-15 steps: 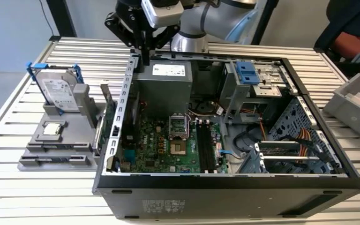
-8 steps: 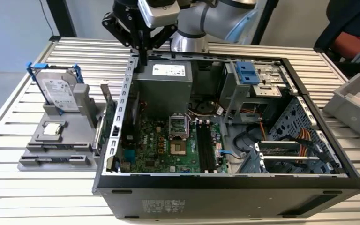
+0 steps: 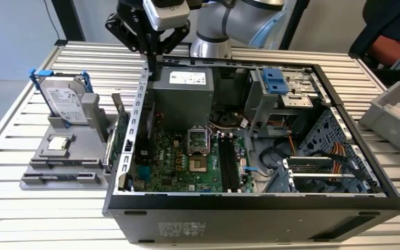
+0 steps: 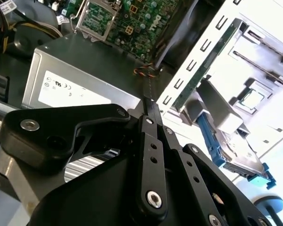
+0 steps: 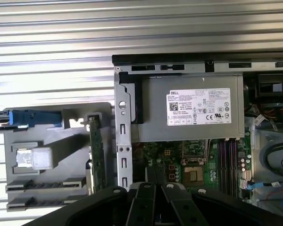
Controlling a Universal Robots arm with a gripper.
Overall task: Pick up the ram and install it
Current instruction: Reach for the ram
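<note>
gripper [image 3: 154, 51] high over rear corner of the open pc case [image 3: 255, 213], above the power supply [image 3: 183, 99]. jaws pinched tight on nothing, just the dark fingertips showing. black motherboard slots [image 3: 228, 161] well below.

I'm looking at a robotics lab or workshop here: a slatted metal table [image 3: 19, 219] carrying an opened computer case [image 3: 255, 213], a grey parts fixture [image 3: 61, 174], a grey bin [image 3: 395, 112], the robot arm [image 3: 228, 26] rising behind.

Gripper [image 5: 151, 171] cut off by the first wrist view's edge; arm [image 3: 236, 21] by the exterior view's
</note>
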